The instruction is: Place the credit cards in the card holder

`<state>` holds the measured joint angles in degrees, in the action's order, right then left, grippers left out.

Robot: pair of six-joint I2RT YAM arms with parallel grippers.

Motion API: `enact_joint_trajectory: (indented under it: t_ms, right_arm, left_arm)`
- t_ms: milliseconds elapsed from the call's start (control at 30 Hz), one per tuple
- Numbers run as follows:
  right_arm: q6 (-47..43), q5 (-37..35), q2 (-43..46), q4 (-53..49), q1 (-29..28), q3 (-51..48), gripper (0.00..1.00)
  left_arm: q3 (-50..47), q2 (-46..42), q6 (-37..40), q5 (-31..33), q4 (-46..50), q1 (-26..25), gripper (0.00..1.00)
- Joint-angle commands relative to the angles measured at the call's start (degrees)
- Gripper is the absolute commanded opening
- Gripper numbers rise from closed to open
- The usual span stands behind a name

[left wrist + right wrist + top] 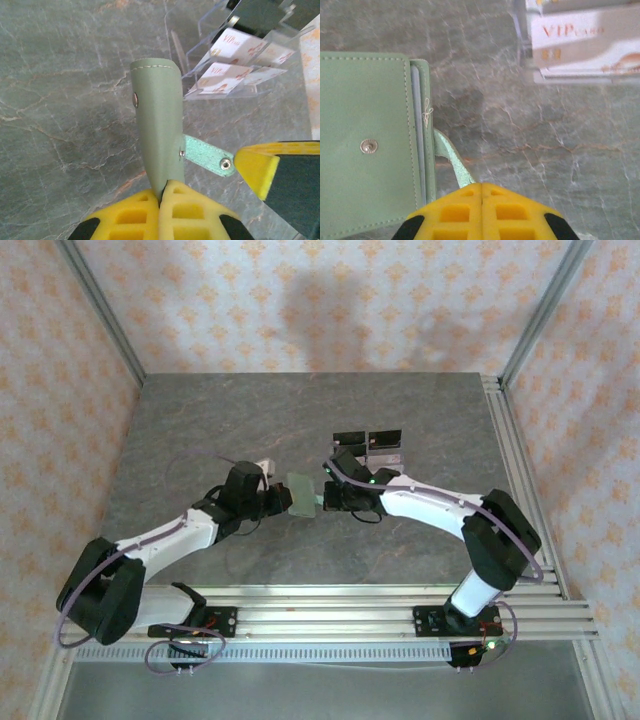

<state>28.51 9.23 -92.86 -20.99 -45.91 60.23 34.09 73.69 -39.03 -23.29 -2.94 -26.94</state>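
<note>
Pinching card holder (157, 125), edge clamped in left end effector (161, 192)

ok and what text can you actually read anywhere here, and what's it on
"VIP CARD": red letters on the credit card at the front of the clear stand.
"VIP": on the upper card and the lower card in the left wrist view; the smaller word after it is too blurred to read.
card holder: no text, only a plain snap stud.
</note>
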Motion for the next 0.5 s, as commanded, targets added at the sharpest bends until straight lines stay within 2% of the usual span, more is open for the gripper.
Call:
enact_joint_trajectory:
  t_ms: [0, 100, 200, 267, 333, 467]
  right_arm:
    - [0.86, 0.51, 2.88, 0.42, 0.12, -2.06, 0.00]
    - [0.64, 0.98, 3.53, 0.43, 0.12, -2.82, 0.00]
    - [0.05, 1.23, 3.90, -0.14, 0.12, -2.90, 0.00]
    - [-0.29, 1.27, 4.12, -0.53, 0.12, -2.68, 0.00]
    - [-0.61, 1.34, 4.60, -1.02, 0.12, -2.34, 0.00]
    - [-1.40, 1.51, 5.36, -2.23, 0.12, -0.72, 0.00]
  left_arm:
    - [-0.50, 2.66, 1.23, 2.81, -2.80, -0.40, 0.04]
    - [-0.78, 5.39, 1.23, 3.33, -3.69, -0.49, 0.20]
    - [-0.45, 6.69, 1.62, 4.66, -3.09, -0.58, 0.44]
    - [-0.25, 6.41, 2.00, 5.82, -2.05, -0.57, 0.56]
    - [0.02, 5.87, 2.41, 6.50, -1.10, -0.63, 0.63]
    - [1.59, 5.06, 3.87, 6.65, 1.82, -1.05, 0.68]
